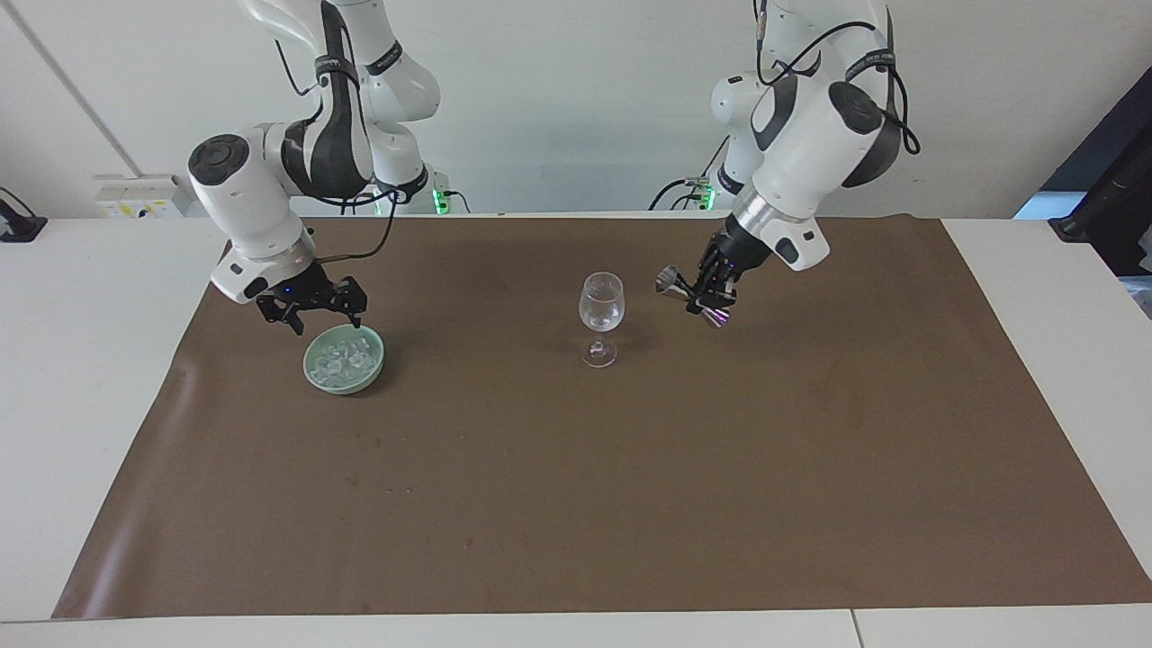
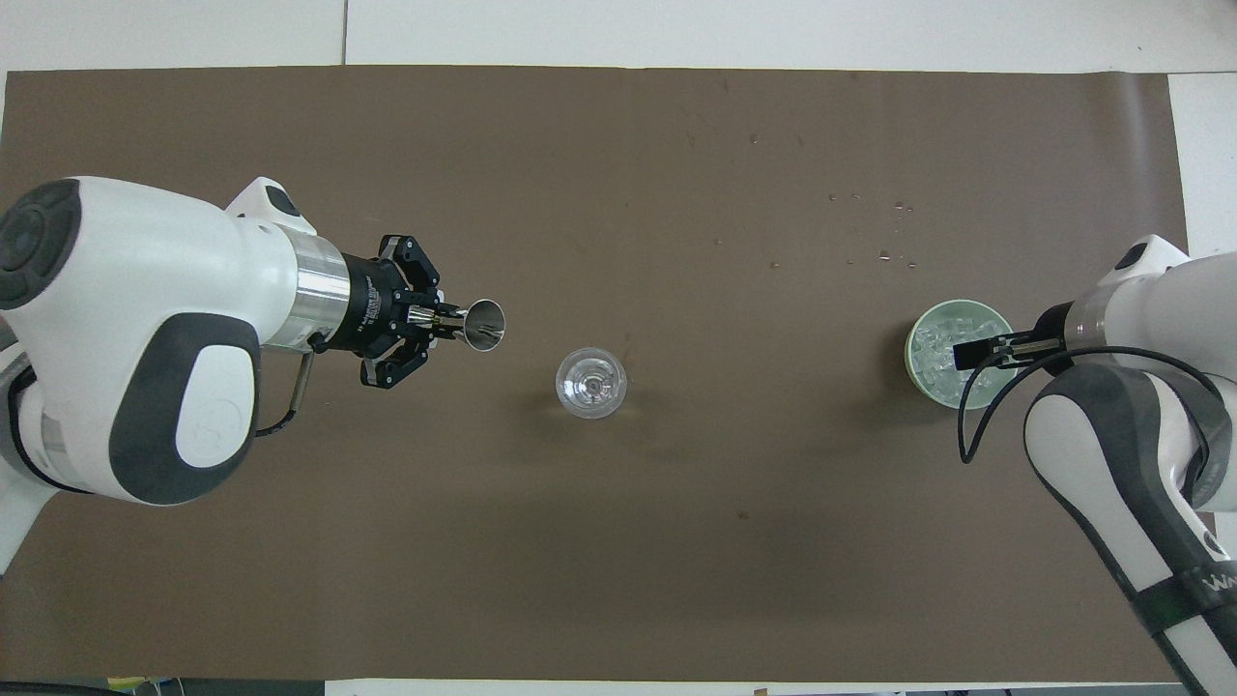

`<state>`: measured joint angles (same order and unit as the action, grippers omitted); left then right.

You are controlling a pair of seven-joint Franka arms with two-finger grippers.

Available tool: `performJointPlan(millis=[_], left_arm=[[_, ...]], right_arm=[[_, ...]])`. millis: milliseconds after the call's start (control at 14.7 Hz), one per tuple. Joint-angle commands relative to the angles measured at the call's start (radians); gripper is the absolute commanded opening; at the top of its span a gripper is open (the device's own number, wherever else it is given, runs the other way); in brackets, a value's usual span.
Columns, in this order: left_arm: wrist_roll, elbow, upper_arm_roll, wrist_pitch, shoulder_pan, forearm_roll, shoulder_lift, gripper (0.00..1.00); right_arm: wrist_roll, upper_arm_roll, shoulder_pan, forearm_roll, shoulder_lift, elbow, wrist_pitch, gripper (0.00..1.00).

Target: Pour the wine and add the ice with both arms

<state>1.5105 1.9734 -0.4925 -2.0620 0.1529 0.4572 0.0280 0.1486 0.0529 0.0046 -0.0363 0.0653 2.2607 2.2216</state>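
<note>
Your pour looks finished, judging by how things lie: the left gripper (image 1: 705,290), right of centre in the facing view, is clamped around the waist of a metal jigger (image 1: 691,297) held in the air beside the wine glass (image 1: 601,317), clear of its rim. The jigger's long axis lies tilted, about halfway between level and upright, with one open cup turned toward the glass and the other cup pointing down and away toward the left arm's end of the table. In the overhead view you look straight into that open mouth (image 2: 483,324), left of centre.

The step in hand seems to be the ice (image 1: 343,363). It sits heaped in the pale green bowl (image 1: 317,379), at the left of the facing view, on the brown mat (image 1: 630,504) toward the right arm's end. Your right gripper (image 1: 311,317) hangs just above the bowl's rim on the robots' side, fingers spread apart and pointing down.

Next, you probably need to lower that gripper into the heap, pinch a single cube, then carry it to the glass. The cubes are small and likely slippery, so centre on one before closing. The left arm should hold the jigger well away from the glass.
</note>
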Motion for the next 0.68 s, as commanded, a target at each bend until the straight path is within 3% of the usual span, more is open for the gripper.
performJointPlan(millis=[0, 204, 408, 612], left_arm=[[-0.110, 0.105, -0.006, 0.016, 0.140, 0.177, 0.082, 0.00], [-0.168, 0.127, 0.000, 0.063, 0.258, 0.296, 0.069, 0.00], [-0.193, 0.139, -0.001, 0.065, 0.374, 0.336, 0.014, 0.00], [-0.249, 0.140, 0.000, 0.056, 0.456, 0.382, -0.049, 0.00]], right_arm=[[-0.009, -0.005, -0.003, -0.014, -0.002, 0.085, 0.101, 0.99], [0.029, -0.005, -0.014, -0.014, -0.019, 0.125, 0.167, 0.96], [0.034, -0.005, -0.012, -0.013, -0.044, 0.129, 0.196, 0.93], [0.052, -0.005, -0.012, -0.005, -0.047, 0.131, 0.213, 0.82]])
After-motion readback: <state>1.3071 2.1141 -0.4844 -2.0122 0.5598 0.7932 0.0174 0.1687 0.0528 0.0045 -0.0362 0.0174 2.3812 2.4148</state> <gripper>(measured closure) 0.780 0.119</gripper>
